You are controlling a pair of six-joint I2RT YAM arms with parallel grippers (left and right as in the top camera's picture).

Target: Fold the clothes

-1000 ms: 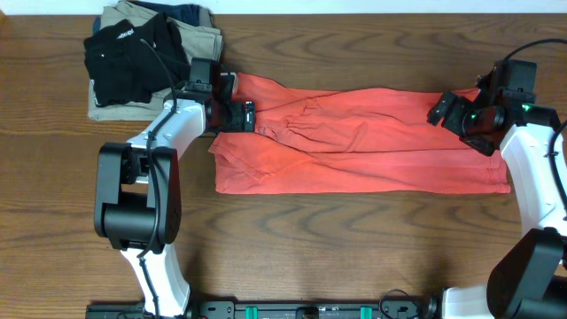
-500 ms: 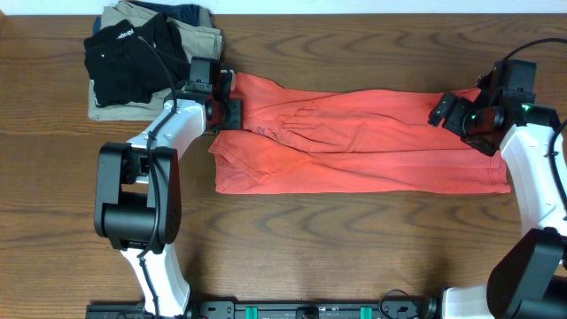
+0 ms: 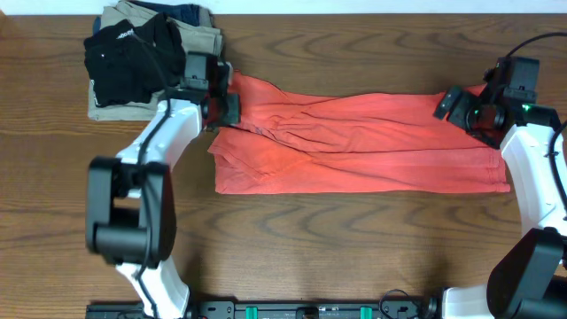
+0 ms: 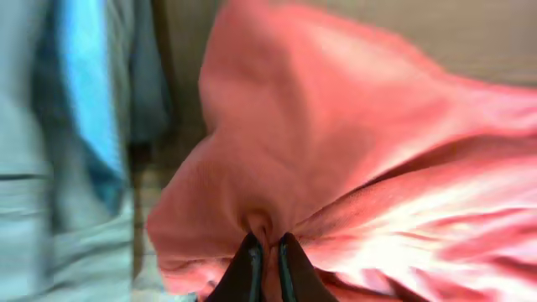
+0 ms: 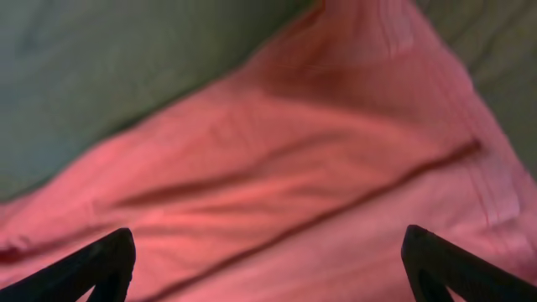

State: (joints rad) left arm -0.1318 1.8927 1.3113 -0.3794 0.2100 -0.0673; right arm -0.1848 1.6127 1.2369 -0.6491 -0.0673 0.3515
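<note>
The clothes, a coral-red T-shirt (image 3: 354, 142), lie as a long folded band across the table's middle. My left gripper (image 3: 223, 111) is at the shirt's upper-left corner, shut on a pinch of the red cloth (image 4: 336, 159); in the left wrist view the two black fingertips (image 4: 248, 256) squeeze a small fold between them. My right gripper (image 3: 456, 105) hangs over the shirt's upper-right end, jaws wide open. In the right wrist view red fabric (image 5: 294, 184) fills the space between the spread fingertips (image 5: 113, 256), which hold nothing.
A black folded garment (image 3: 133, 58) lies on khaki folded trousers (image 3: 199, 35) at the table's back left, close behind my left gripper. Pale and blue cloth (image 4: 75, 126) of that pile shows at the left of the left wrist view. Bare wood table (image 3: 354, 239) lies in front.
My left gripper has shut on the shirt's upper-left corner and drawn slightly back and up. The right gripper stays open over the right end.
</note>
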